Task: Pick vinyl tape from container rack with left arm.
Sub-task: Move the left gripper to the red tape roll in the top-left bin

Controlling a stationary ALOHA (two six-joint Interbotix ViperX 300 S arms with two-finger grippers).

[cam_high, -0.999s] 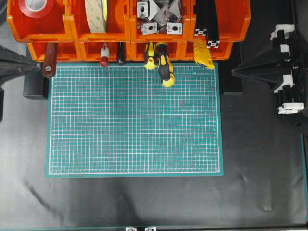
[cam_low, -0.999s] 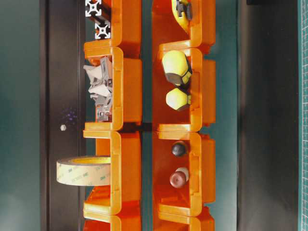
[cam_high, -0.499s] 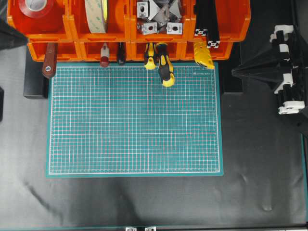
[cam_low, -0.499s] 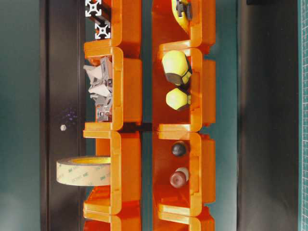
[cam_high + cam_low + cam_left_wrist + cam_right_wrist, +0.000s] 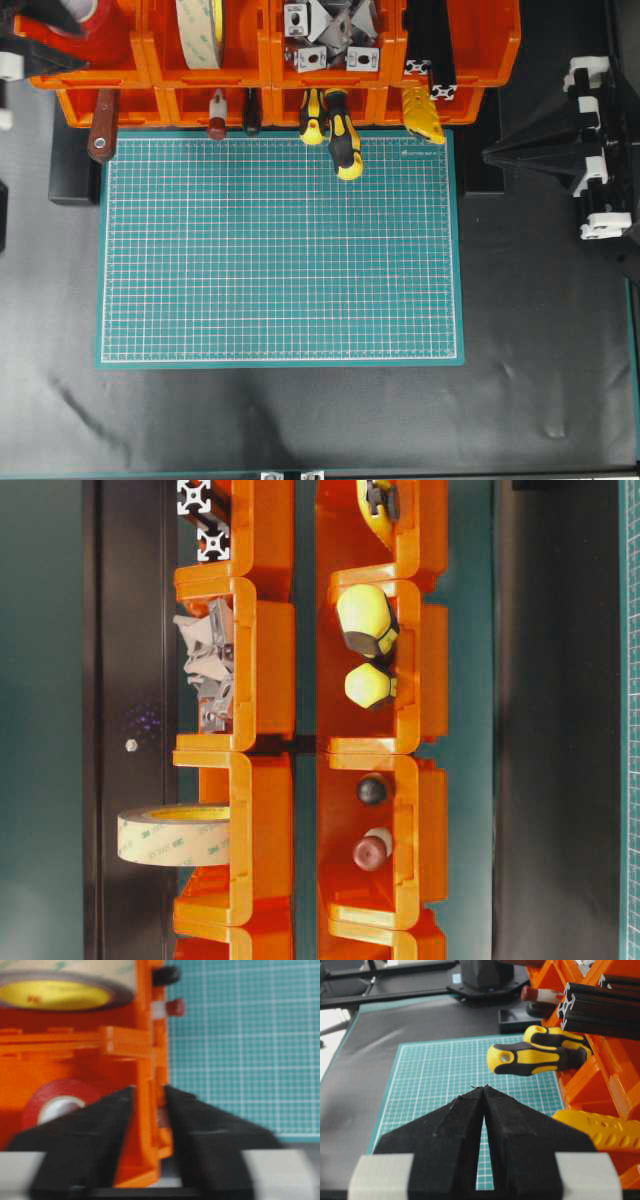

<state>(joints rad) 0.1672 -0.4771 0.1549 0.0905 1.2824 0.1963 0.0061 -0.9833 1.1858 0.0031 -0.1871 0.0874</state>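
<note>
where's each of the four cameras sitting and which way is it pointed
Overhead: straight down on the cutting mat and container rack; left gripper and right gripper at the edges.
Table-level: rotated sideways, facing the rack's bin fronts; no arm shows.
Left wrist: over parted fingers at the vinyl tape.
Right wrist: over shut fingers, along the mat.
All four show the rack.

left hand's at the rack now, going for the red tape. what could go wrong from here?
1. In the left wrist view the left hand has its fingers either side of the container rack bin wall, not around the vinyl tape; closing here would probably grab plastic.
2. The cream tape roll fills the neighbouring bin; drifting that way risks the wrong roll.
</note>
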